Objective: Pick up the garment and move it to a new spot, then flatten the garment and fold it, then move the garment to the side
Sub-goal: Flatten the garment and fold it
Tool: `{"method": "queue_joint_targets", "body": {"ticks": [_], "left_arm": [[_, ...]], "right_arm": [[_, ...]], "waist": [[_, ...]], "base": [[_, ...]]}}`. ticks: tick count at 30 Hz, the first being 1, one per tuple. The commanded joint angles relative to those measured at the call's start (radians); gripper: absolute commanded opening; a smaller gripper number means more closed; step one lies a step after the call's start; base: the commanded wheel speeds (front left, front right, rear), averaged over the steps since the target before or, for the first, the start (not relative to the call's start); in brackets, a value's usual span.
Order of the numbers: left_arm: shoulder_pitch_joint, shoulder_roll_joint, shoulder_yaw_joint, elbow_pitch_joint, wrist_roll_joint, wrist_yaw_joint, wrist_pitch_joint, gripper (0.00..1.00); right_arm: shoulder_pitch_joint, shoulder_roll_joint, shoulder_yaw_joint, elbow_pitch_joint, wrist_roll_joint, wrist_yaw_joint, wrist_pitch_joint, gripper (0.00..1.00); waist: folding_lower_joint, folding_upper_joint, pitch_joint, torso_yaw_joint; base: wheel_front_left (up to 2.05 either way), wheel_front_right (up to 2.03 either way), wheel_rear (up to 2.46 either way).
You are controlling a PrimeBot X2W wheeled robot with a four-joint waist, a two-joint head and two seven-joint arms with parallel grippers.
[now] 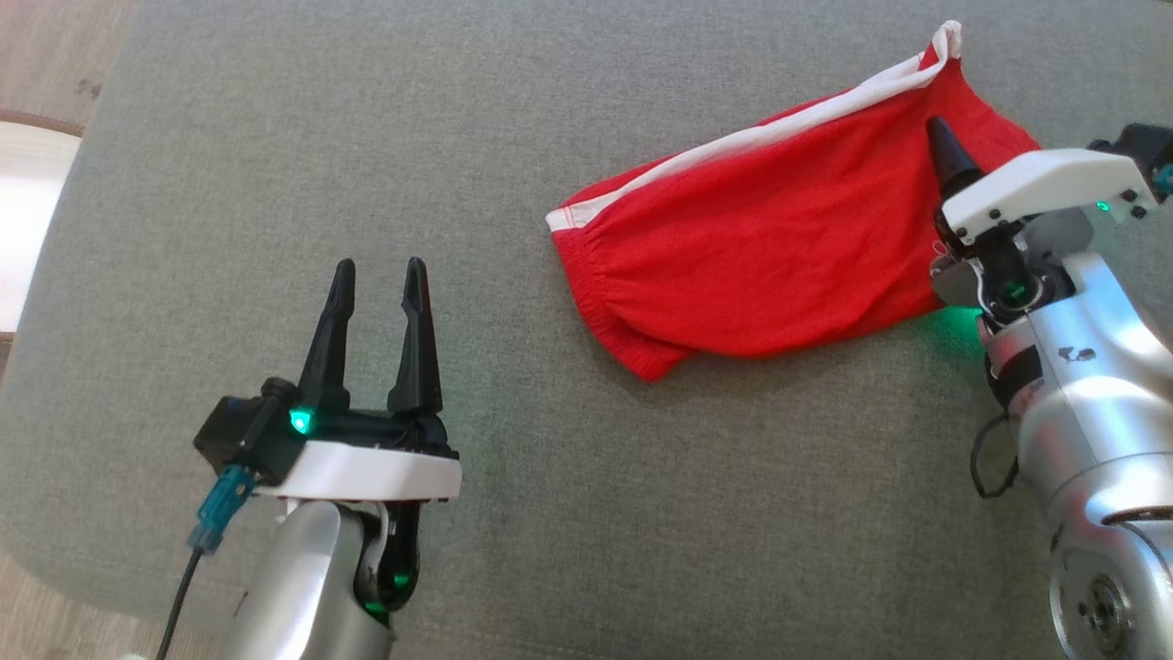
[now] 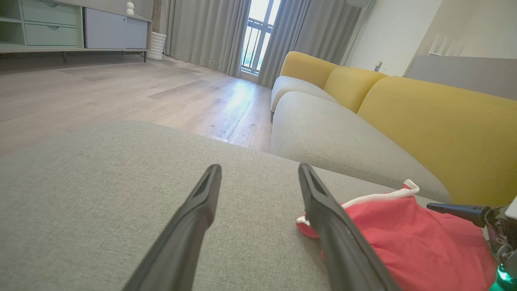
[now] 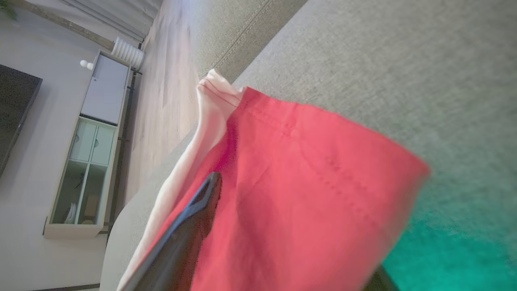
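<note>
A red garment (image 1: 761,257) with a white band is lying on the grey cushion (image 1: 321,119), toward the upper right of the head view. The right gripper (image 1: 951,165) is sitting at the garment's right end, jaws spread wide and not clamped. One dark finger (image 3: 190,226) is resting on top of the fabric, the other is almost wholly hidden under it, and the cloth's near edge is blurring. The left gripper (image 1: 379,275) is hovering well apart at lower left, fingers wide and carrying nothing. A yellow-backed sofa (image 2: 444,121) is standing beyond the cushion.
</note>
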Motion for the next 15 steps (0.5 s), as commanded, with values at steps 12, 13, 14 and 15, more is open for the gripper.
{"method": "queue_joint_targets", "body": {"ticks": [12, 13, 14, 15], "left_arm": [[-0.032, 0.007, 0.031, -0.014, 0.009, 0.003, -0.005, 1.0], [-0.029, 0.007, 0.034, -0.012, 0.009, 0.003, -0.005, 1.0], [-0.025, 0.007, 0.036, -0.011, 0.01, 0.003, -0.005, 1.0], [-0.021, 0.007, 0.039, -0.01, 0.011, 0.003, -0.005, 1.0]], "right_arm": [[0.042, 0.06, 0.09, -0.008, 0.079, 0.008, -0.102, 0.0], [0.046, 0.06, 0.093, -0.015, 0.082, 0.008, -0.117, 0.0], [0.052, 0.06, 0.092, -0.022, 0.086, 0.008, -0.132, 0.0], [0.058, 0.06, 0.089, -0.03, 0.092, 0.008, -0.148, 0.0]], "waist": [[0.0001, 0.0, -0.029, -0.034], [0.0001, 0.0, -0.036, -0.039], [0.0001, 0.0, -0.044, -0.044], [0.0001, 0.0, -0.053, -0.049]], "base": [[0.0, 0.0, 0.0], [0.0, 0.0, 0.0], [0.0, 0.0, 0.0], [0.0, 0.0, 0.0]]}}
